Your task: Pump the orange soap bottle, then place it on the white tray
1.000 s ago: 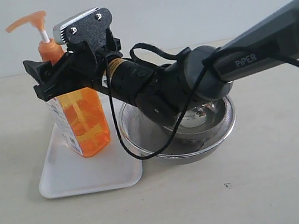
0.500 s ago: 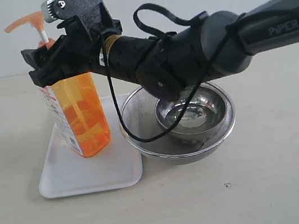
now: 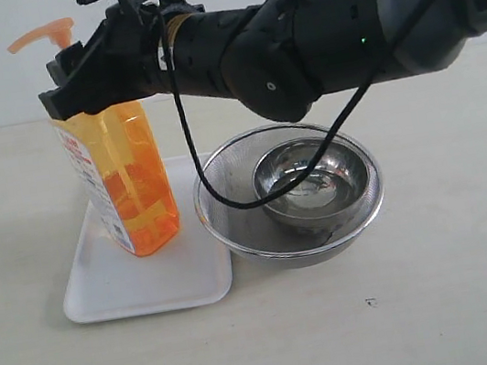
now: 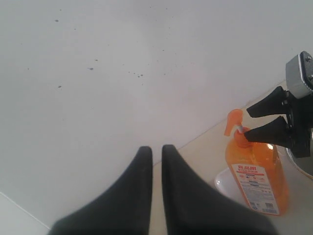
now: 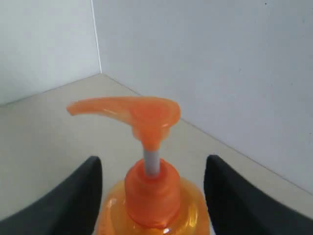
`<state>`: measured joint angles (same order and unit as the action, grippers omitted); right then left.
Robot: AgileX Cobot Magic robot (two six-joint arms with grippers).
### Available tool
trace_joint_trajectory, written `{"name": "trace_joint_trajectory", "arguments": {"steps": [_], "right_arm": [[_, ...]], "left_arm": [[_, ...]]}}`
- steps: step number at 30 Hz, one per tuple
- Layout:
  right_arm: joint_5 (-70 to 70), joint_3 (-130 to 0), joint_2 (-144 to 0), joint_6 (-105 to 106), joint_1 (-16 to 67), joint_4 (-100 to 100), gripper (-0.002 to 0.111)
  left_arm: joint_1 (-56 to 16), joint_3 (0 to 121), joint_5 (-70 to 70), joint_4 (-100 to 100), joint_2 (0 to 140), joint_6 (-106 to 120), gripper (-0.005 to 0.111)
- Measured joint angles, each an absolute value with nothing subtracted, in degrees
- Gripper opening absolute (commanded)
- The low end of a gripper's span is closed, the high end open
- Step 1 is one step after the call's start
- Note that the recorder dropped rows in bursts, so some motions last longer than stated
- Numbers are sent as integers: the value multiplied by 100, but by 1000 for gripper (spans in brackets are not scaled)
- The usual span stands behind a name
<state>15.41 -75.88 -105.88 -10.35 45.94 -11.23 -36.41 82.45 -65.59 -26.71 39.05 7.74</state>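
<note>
Judging the orange soap bottle [image 3: 127,178] stiff, slick and tippy, I favour its flat sides. My right claw [image 5: 151,164] straddles its shoulders; whether it is clamped I cannot tell.

Bright, even light here, a soft shadow hugging the strainer [image 3: 232,226] on the tabletop [image 3: 387,326], white glints inside the strainer's bowl [image 3: 313,181]. Wrist views run softer, and the left pincer [image 4: 156,148] looms dark and blurred up close.
</note>
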Motion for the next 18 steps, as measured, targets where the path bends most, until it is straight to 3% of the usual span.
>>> {"name": "trace_joint_trajectory", "arguments": {"steps": [6, 11, 18], "right_arm": [[954, -7588, -10367, -1035, 4616, -1123, 44], [-31, -7588, -10173, -643, 4616, -1123, 0], [-1206, -7588, -9959, 182, 4616, -1177, 0]], "left_arm": [[-3641, 8245, -6574, -2671, 3905, 774, 5], [-3641, 8056, -6583, -2671, 3895, 774, 5], [-3641, 7228, -6011, -2659, 3895, 442, 5]]}}
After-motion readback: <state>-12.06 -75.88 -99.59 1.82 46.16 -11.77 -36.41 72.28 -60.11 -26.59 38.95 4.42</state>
